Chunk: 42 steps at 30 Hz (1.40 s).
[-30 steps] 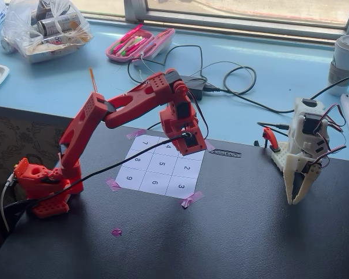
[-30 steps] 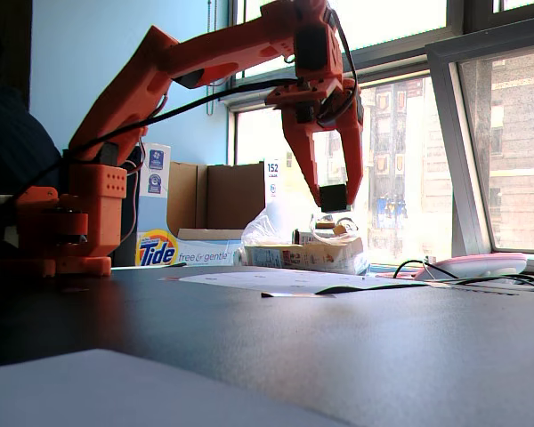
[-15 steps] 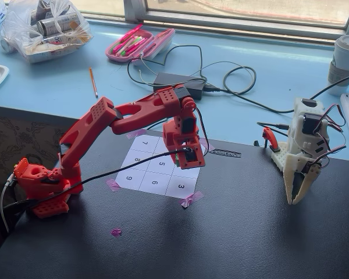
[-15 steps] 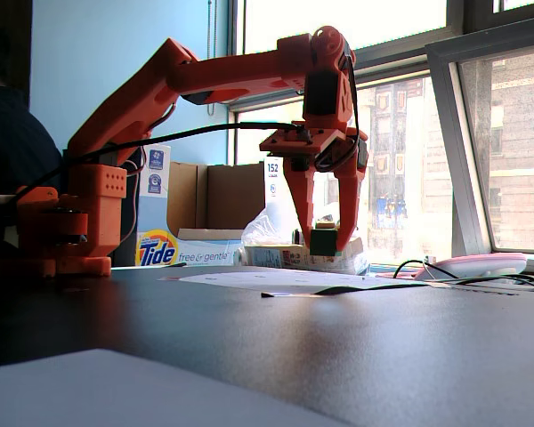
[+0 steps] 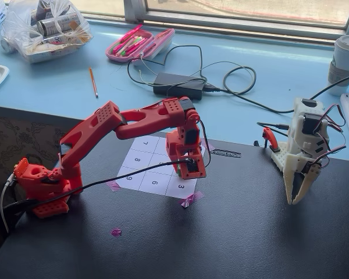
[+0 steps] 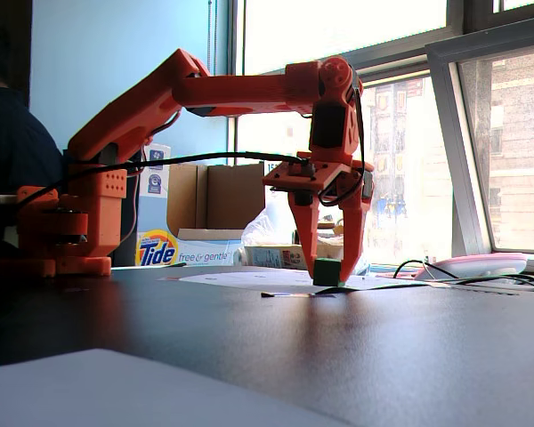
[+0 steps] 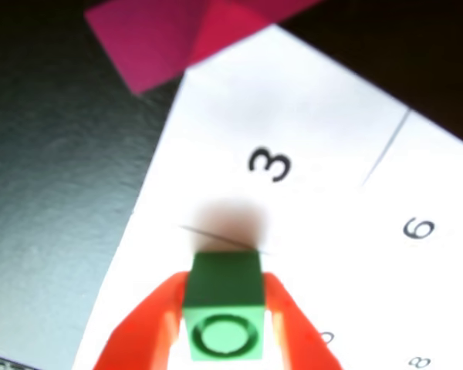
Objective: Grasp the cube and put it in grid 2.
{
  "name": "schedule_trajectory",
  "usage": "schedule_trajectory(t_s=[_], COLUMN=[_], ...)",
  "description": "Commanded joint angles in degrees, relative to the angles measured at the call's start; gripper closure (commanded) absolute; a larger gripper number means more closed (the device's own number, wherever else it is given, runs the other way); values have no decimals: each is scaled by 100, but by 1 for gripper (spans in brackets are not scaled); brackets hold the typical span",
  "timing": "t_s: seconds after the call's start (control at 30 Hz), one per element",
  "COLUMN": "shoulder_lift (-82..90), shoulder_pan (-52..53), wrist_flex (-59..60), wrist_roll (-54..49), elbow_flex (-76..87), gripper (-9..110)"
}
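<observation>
Gripper [image 6: 327, 277] clamped on the cube [image 7: 223, 311], low over the sheet [image 7: 347, 123] beside cell 3 [image 7: 269, 164].

From low at table level, the orange arm [image 6: 160, 98] reaches from its base [image 6: 58, 236] across to the paper sheet [image 6: 249, 279], its gripper [image 6: 327, 269] pointing straight down. The two fingers [image 6: 304, 222] clasp the cube [image 6: 327, 271], whose underside sits at or just above the sheet; contact cannot be told. Behind the sheet stand a Tide box [image 6: 160, 247] and cardboard boxes [image 6: 222, 197]. A pink case [image 6: 481, 264] lies beyond the sheet's far side, near the window [image 6: 507, 151].
</observation>
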Motion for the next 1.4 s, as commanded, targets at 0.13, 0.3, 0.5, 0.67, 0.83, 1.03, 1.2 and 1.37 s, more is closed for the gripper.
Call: schedule_trajectory(t_s=[0.13,0.3,0.5,0.67,0.83,1.03,1.2,1.37], shoulder_lift=[-62,-79,-97,-105,-97,-18,185,940], shoulder_pan=[-132,-220,-308,-334,-369,-413,-369,-220], wrist_flex=[-158,-167,-185,-9,141,299,404,545], wrist_roll=[62,79,53,0,-97,-105,-105,-202], elbow_flex=[-237,-360,-369,-369,-334,-334,-325,-299], gripper=[101,101,101,97,82,73,69,66])
